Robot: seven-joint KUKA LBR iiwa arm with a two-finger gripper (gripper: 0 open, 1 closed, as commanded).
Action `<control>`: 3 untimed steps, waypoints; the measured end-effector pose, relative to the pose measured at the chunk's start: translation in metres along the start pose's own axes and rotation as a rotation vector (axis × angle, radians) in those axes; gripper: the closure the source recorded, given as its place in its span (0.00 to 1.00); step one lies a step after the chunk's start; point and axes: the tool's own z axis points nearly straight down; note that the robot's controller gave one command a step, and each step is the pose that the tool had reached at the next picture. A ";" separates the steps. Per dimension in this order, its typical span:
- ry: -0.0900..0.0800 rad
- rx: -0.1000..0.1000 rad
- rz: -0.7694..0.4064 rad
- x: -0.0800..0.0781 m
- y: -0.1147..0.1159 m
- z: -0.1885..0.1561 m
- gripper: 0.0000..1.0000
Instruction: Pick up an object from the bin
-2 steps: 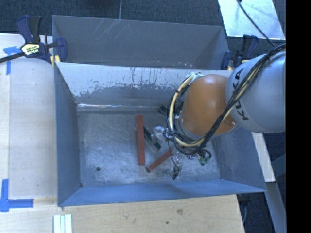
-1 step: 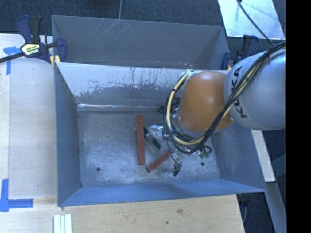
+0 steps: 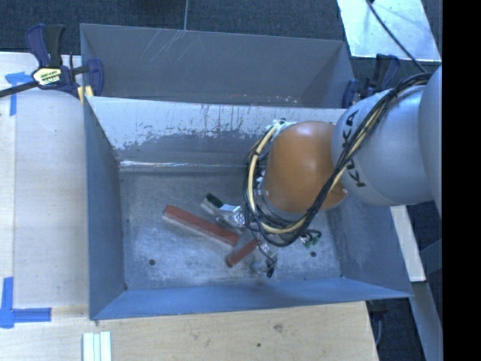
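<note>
My gripper point(image 3: 265, 262) reaches down under the arm's orange cover, low over the bin floor right of the middle. A short red-brown piece point(image 3: 242, 253) lies right beside its tip, touching or nearly so. A longer red-brown flat bar point(image 3: 197, 225) runs from there up to the left across the floor. A small black and silver object point(image 3: 223, 208) lies just above the bar, next to the wrist cables.
The arm and its orange cover overhang the bin's right half and hide the floor beneath them. A tiny dark speck point(image 3: 152, 262) lies on the floor at the lower left. The bin's sloping walls close in on all sides.
</note>
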 end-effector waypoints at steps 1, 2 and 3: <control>-0.001 0.001 0.001 0.000 0.000 0.000 0.00; -0.001 0.001 0.000 -0.001 0.000 0.000 1.00; -0.006 0.003 0.001 -0.002 -0.001 -0.027 1.00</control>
